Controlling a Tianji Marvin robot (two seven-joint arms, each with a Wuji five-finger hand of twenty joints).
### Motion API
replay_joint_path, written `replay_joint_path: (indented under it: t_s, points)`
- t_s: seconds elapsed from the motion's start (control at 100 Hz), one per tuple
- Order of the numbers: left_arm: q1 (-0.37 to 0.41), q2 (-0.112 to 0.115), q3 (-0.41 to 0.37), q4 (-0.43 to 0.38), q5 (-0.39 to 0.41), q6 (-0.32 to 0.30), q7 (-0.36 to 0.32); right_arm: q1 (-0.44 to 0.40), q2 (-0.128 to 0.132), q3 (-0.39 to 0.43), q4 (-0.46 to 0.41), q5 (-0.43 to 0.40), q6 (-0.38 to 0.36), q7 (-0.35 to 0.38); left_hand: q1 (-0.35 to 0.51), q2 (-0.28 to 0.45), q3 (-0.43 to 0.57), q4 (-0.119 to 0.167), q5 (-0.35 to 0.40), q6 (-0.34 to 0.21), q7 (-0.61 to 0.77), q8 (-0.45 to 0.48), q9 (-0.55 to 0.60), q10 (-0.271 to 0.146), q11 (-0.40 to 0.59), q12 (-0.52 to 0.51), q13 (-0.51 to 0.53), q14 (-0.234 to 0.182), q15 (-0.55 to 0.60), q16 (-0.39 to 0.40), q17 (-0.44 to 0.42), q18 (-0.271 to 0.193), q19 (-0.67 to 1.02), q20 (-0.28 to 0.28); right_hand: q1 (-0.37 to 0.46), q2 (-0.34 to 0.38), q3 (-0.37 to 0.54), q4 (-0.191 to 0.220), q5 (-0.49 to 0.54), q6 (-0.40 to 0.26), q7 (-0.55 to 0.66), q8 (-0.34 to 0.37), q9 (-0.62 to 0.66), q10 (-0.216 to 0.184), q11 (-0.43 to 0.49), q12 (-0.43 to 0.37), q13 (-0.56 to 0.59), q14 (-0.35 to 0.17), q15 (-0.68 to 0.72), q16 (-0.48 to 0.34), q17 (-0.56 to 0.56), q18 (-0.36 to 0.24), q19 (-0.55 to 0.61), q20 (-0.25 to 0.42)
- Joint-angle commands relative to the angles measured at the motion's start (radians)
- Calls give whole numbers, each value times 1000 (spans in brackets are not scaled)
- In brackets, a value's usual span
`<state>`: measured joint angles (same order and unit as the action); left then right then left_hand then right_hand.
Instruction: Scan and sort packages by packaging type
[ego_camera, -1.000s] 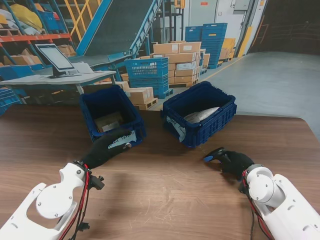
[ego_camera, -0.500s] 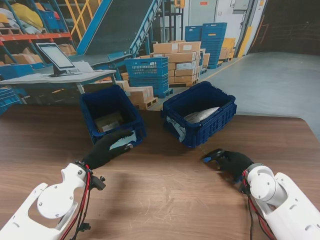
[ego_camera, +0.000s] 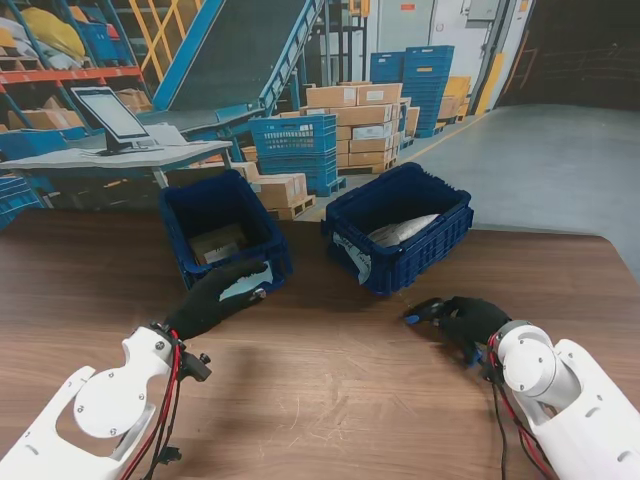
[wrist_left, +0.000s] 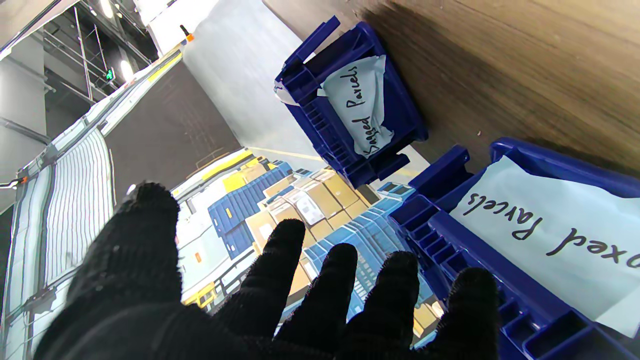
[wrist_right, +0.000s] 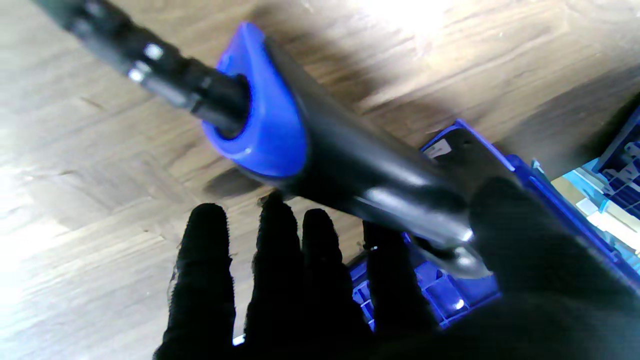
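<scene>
Wooden table (ego_camera: 330, 390): left hand (ego_camera: 215, 297) spread, holding nothing; right hand (wrist_right: 350, 290) releasing scanner (wrist_right: 320, 155).

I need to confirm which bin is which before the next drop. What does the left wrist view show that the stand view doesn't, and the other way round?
Only the left wrist view makes the handwritten labels readable: "Bagged Parcels" on the farther bin and what reads as "Boxed Parcels", partly cut off, on the nearer one.

Only the stand view shows the contents: a cardboard box in the left bin, a silvery bag in the right bin, and the right hand releasing a scanner.

Both show the two blue bins, the wooden table and the open left hand.
</scene>
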<state>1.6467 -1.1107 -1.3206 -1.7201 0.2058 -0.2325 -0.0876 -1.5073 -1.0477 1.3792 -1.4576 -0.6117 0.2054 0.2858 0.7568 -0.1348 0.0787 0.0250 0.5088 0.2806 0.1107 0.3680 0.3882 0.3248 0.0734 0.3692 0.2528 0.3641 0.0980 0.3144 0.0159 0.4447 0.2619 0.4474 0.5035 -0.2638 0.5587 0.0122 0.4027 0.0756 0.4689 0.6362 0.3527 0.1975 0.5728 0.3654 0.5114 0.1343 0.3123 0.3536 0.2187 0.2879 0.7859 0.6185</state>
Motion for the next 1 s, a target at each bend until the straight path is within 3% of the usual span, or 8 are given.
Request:
replay_joint_path:
  t_s: [0.0, 0.28, 0.69, 0.82, 0.99]
  points:
    - [1, -2, 5, -1, -5, -6, -15, -24, -1, 5, -4, -12, 13, 21, 35, 37, -29, 34, -8, -1, -11, -7, -33, -1, -14, -13, -44, -10, -22, -13, -14, -30, -33, -5, -47, 37, -28, 22, -43, 13, -26, -7, -26, 23, -25, -24, -9, 91, -38, -35, -11, 11, -26, -20]
    - [0, -3, 12, 2, -7, -8, -15, -65, -7, 54, -96, -16, 91, 7, 37, 40, -29, 34, -8, -1, -11, -7, -43, 1, -17, -14, -47, -9, -23, -14, -14, -31, -37, -3, -68, 64, -70, 27, -82, 36, -107, -24, -66, 16, -50, -46, -47, 94, -78, -68, -35, 5, -57, -44]
    - [23, -10, 23, -11, -8, -7, 19, -196, -43, 107, -330, 30, 171, -126, 52, 54, -29, 31, 0, -4, -10, -8, -26, -33, -18, -22, -35, -21, -20, -14, -1, -32, -29, 3, -68, 75, -90, 29, -82, -5, -153, -38, -65, -15, -90, -73, -53, 68, -93, -79, -45, -12, -69, -43]
    - [30, -12, 24, -18, -1, -3, 30, -246, -59, 108, -399, 69, 160, -189, 56, 56, -30, 30, -1, -7, -12, -10, -16, -43, -22, -33, -36, -24, -23, -18, 3, -31, -27, 4, -68, 86, -97, 27, -72, -28, -162, -51, -55, -27, -122, -91, -56, 64, -103, -82, -44, -16, -78, -41]
    - [35, -13, 28, -24, -16, 0, 30, -313, -77, 101, -471, 118, 91, -265, 59, 64, -33, 29, -11, -22, -19, -17, -19, -58, -33, -54, -46, -28, -31, -27, 3, -32, -26, 3, -76, 105, -110, 21, -55, -71, -161, -75, -16, -59, -188, -127, -58, 47, -127, -91, -38, -28, -96, -38]
